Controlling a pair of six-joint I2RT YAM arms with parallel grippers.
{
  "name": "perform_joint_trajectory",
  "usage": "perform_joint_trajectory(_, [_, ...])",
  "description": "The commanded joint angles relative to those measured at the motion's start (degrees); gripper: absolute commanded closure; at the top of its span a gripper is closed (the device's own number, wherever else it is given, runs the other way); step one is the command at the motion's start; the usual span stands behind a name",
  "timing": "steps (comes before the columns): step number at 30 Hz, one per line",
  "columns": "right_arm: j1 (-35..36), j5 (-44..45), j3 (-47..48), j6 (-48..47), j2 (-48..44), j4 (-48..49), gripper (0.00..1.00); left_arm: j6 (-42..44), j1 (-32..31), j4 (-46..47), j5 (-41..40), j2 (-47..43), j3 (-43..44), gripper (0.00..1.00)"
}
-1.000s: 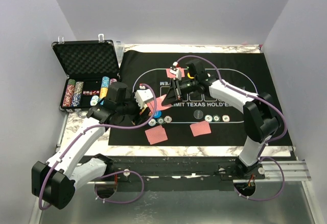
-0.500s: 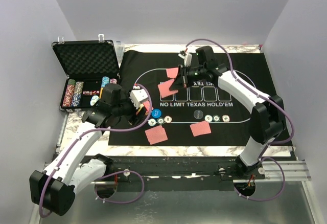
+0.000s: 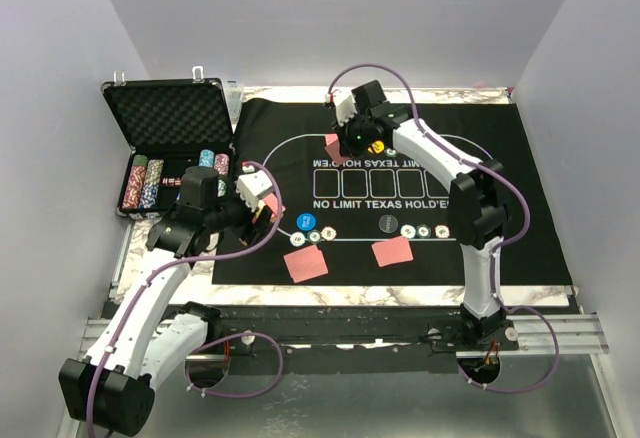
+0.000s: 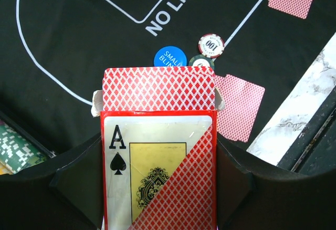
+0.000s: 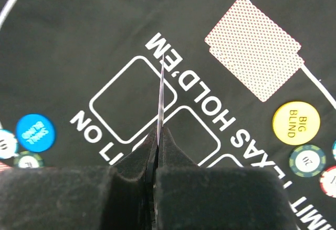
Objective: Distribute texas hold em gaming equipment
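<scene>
My left gripper (image 3: 262,213) is shut on the red-orange card box (image 4: 157,156), open at the top with red-backed cards showing in it. It hangs over the mat's left end, above a blue button disc (image 4: 169,58) and two striped chips (image 4: 211,44). My right gripper (image 5: 159,133) is shut on one playing card (image 5: 160,96), seen edge-on, above the mat's far middle (image 3: 350,140). Two overlapping red-backed cards (image 5: 253,48) and a yellow button disc (image 5: 295,123) lie on the mat beneath it. More cards (image 3: 306,264) (image 3: 392,251) lie near the front.
The black foam-lined case (image 3: 168,118) stands open at the far left with rows of chips (image 3: 143,182) in it. A black disc (image 3: 387,224) and three chips (image 3: 424,231) lie on the black felt mat (image 3: 500,158). The marble table edge (image 3: 400,294) runs along the front.
My right gripper carried the card from beside the box away to the mat's far side. My left gripper drew back left with the box.
</scene>
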Motion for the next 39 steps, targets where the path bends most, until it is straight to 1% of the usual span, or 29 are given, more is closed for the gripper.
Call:
perform_joint_trajectory(1, [3.82,10.84,1.09,-9.98,1.80,3.44,0.99,-0.25,1.82,-0.50,1.47,-1.33,-1.37,1.00])
perform_joint_trajectory(8, [8.41,21.83,-1.70,-19.39,4.50,10.79,0.99,0.11,3.94,-0.99,1.32,-1.28,-1.97,1.00])
perform_joint_trajectory(16, [11.06,23.93,-8.33,-27.56,5.01,16.66,0.99,0.55,4.72,-1.17,1.93,-1.20,-1.97,1.00])
perform_joint_trajectory(20, [12.89,23.45,-13.28,-29.91,3.77,19.03,0.91,0.66,4.85,-1.15,2.19,-0.53,-1.71,1.00])
perform_joint_trajectory(22, [13.39,21.77,-14.91,-29.42,3.12,18.58,0.84,0.81,4.91,-1.19,2.36,-0.17,-1.49,1.00])
perform_joint_trajectory(24, [13.93,20.88,-15.65,-28.62,2.96,17.37,0.80,0.82,4.94,-1.15,2.47,0.07,-1.24,1.00])
perform_joint_trajectory(27, [14.28,18.77,-16.56,-27.28,2.60,16.11,0.80,0.99,4.93,-1.09,2.73,0.34,-1.27,1.00])
perform_joint_trajectory(28, [14.29,18.24,-16.49,-26.92,2.78,15.35,0.80,1.08,4.94,-1.11,2.78,0.50,-1.27,1.00])
perform_joint_trajectory(30, [14.36,18.04,-15.77,-26.14,3.53,13.14,0.74,1.17,4.94,-1.10,2.93,0.70,-1.18,1.00])
perform_joint_trajectory(31, [14.33,16.26,-15.13,-25.65,3.79,12.02,0.71,1.20,4.94,-1.10,2.97,0.80,-1.07,1.00])
perform_joint_trajectory(35, [14.37,13.56,-13.20,-22.56,3.98,8.98,0.55,1.50,4.90,-1.04,3.18,1.12,-0.84,1.00])
perform_joint_trajectory(39, [14.34,10.88,-10.91,-19.57,2.26,5.09,0.49,1.95,5.00,-1.06,3.16,1.17,-0.59,1.00])
